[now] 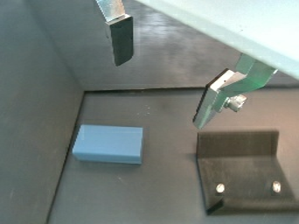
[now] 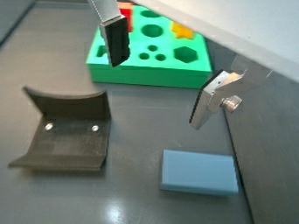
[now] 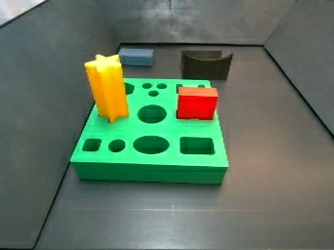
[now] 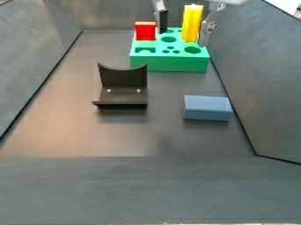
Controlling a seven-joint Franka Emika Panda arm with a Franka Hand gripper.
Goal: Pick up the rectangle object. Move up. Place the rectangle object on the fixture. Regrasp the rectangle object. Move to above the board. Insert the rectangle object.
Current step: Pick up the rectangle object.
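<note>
While your tool hangs released with nothing between its plates, a wrist view shows the rectangle object flat on the floor below, offset from the gap, beside the fixture. Another wrist view puts the block under the far finger, with the board beyond. A side view shows the block behind the board, near the fixture. You'd likely need to shift sideways before descending.
</note>
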